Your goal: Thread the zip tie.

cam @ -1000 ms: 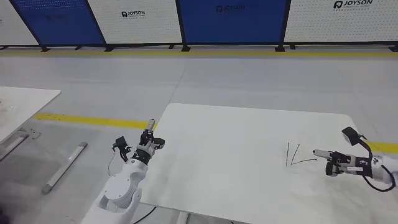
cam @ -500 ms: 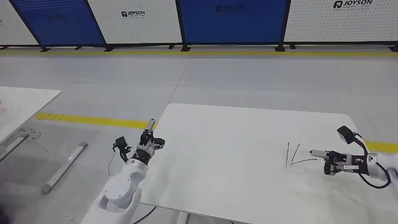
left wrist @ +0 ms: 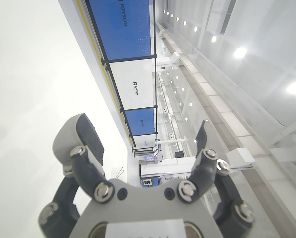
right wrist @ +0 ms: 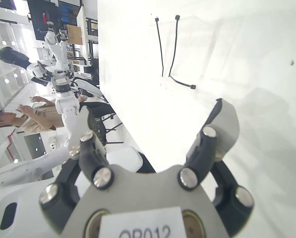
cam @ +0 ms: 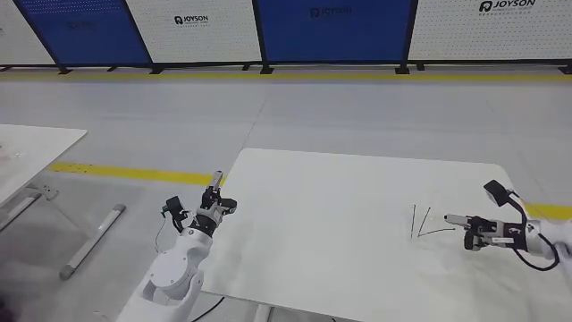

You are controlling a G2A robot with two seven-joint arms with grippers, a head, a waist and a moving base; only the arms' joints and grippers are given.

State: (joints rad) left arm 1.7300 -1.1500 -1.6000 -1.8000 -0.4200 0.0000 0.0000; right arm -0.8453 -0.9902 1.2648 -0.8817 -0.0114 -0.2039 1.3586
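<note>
Zip ties [right wrist: 174,48] lie on table [cam: 340,224] near right end effector [right wrist: 152,107], jaws apart

White, rounded-shell left arm [cam: 174,273] and matching right arm [cam: 547,235] are each trailing a thin black cable [cam: 521,207]. The left gripper [left wrist: 145,134] is showing grey metal fingers, ribbed black pads [left wrist: 92,137], black linkages and silver screws [left wrist: 102,193]. The right gripper [right wrist: 152,115] is showing the same build and is carrying a white printed label [right wrist: 140,221].
</note>
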